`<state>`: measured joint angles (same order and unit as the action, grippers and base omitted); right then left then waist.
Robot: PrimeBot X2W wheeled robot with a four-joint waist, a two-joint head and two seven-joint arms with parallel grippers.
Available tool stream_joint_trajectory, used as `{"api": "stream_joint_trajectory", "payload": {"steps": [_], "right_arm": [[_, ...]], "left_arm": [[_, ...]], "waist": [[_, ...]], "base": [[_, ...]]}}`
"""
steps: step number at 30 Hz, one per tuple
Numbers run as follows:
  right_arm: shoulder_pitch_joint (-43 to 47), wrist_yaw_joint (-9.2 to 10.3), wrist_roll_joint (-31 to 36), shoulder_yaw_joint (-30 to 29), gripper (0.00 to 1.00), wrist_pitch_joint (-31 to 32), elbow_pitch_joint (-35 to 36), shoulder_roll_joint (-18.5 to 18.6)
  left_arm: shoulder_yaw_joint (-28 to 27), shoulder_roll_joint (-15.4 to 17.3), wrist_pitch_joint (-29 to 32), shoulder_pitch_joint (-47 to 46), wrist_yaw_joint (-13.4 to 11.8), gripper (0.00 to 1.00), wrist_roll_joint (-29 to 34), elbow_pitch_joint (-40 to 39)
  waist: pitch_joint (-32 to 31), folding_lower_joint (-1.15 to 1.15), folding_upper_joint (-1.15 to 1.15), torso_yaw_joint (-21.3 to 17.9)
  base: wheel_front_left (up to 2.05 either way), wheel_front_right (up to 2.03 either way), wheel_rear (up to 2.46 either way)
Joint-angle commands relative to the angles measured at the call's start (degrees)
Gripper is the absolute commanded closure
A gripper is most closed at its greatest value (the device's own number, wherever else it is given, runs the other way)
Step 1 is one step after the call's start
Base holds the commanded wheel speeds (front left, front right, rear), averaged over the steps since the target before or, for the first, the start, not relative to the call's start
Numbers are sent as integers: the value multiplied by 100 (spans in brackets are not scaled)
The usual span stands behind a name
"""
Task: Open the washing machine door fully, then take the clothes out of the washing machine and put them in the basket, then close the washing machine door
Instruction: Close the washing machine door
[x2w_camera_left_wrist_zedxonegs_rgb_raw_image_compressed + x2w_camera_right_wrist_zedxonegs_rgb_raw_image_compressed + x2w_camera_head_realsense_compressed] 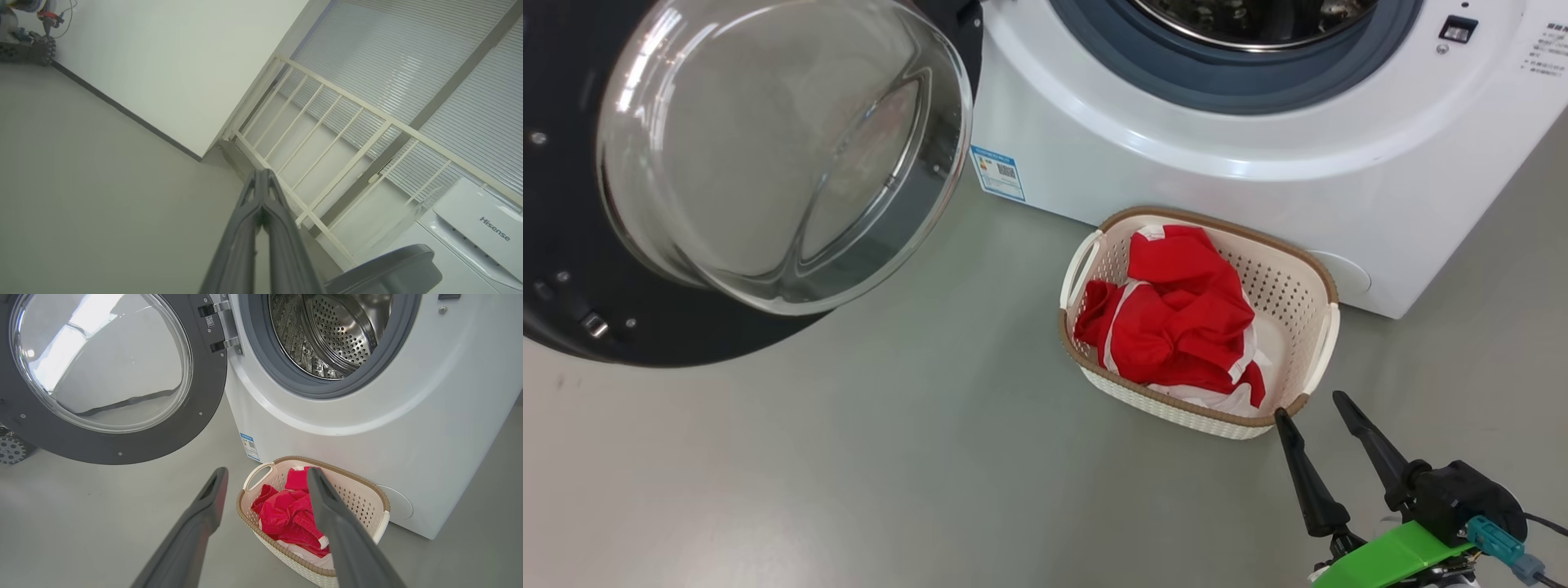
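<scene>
1. Two pincers are seen: left pincer point(261, 173) shut, right pincer point(1310, 407) spread wide near the basket point(1308, 255)
2. Red clothes point(1176, 314) are heaped in the basket, before the washing machine point(1176, 167)
3. The washing machine door point(572, 322) is swung open

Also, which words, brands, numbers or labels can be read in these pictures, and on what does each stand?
"Hisense": dark letters on the white top panel of the big white front-loading washing machine.
Blue label at the machine's lower front corner: print too small to read.
Grey print lines on the machine's front, upper right: too small to read.
Small sticker by the hinge of the round black-rimmed glass door: unreadable.
</scene>
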<state>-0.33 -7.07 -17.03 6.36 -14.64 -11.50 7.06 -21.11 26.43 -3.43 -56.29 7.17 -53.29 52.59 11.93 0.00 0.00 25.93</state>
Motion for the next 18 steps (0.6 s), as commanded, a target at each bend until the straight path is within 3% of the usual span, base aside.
{"api": "stream_joint_trajectory", "payload": {"steps": [1,5,18], "right_arm": [[-167,-42,79,149,0,-36,146,50],[-207,-42,99,172,0,-36,146,57],[-326,-42,121,170,0,-36,131,65]], "left_arm": [[-120,466,365,-202,31,100,-261,215],[179,612,1208,-275,31,100,-458,695],[767,713,3049,169,32,100,-1489,474]], "waist": [[46,0,0,-37],[122,0,0,-90],[223,0,0,-241]], "base": [[0,0,0],[0,0,0],[0,0,0]]}}
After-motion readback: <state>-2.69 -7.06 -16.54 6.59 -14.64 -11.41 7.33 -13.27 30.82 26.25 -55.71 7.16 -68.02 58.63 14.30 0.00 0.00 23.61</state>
